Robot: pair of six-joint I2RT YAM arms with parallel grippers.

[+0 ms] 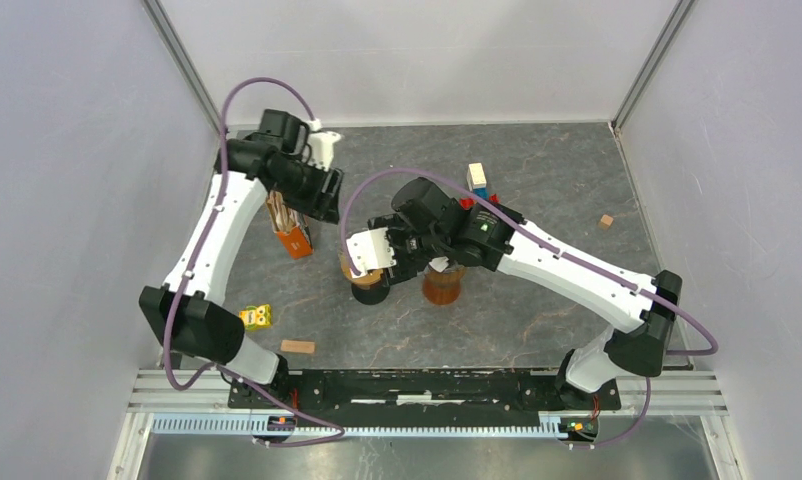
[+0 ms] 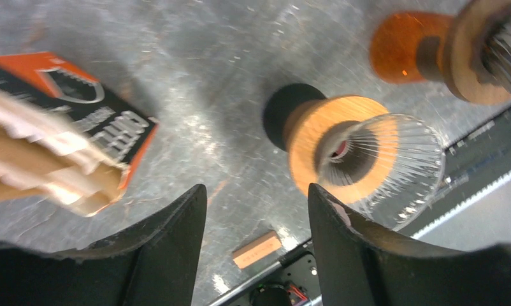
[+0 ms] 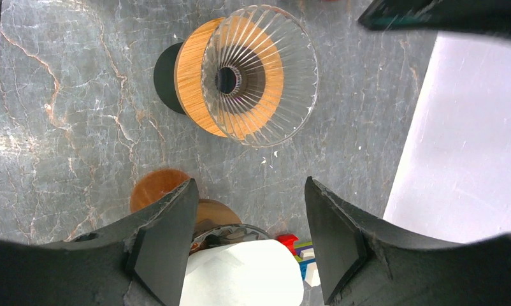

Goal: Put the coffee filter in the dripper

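Note:
A white paper filter [image 3: 240, 277] sits in the mouth of the dripper with the amber base [image 3: 152, 186], low in the right wrist view. My right gripper [image 3: 248, 185] is open right above it, one finger on each side, and I cannot tell if they touch the filter. In the top view this gripper [image 1: 412, 258] covers that dripper [image 1: 443, 287]. A second glass dripper with a wooden collar and black base [image 3: 259, 73] stands empty beside it [image 1: 369, 287]. My left gripper [image 2: 256, 210] is open and empty near an orange box of brown filters [image 2: 74, 127].
The orange filter box [image 1: 295, 238] stands left of the drippers. Coloured blocks [image 1: 477, 180] lie behind the right arm. A small wooden cube [image 1: 605, 221] is at the right. A yellow object [image 1: 256, 317] and a wooden block [image 1: 297, 347] lie near the front left.

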